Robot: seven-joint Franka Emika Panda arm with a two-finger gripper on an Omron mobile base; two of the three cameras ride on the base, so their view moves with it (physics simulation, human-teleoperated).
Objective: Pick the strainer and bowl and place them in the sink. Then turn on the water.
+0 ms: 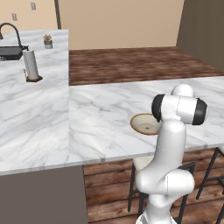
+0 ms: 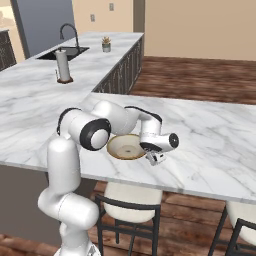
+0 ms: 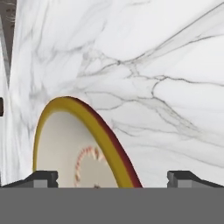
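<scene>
While jaws gape, bowl (image 3: 65,148) rim between them

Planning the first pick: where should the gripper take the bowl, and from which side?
Take the bowl by its rim, coming down from above. It sits upright on the marble counter, wide and shallow, so only the thin raised rim fits between the fingers. In the hand view the open gripper already straddles the rim's near arc, probably the easiest spot.

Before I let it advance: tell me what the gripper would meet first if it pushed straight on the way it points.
Probably the bowl: its rim runs between the open gripper's fingertips, close ahead. Beyond it lies marble counter. Depth is hard to judge.
</scene>
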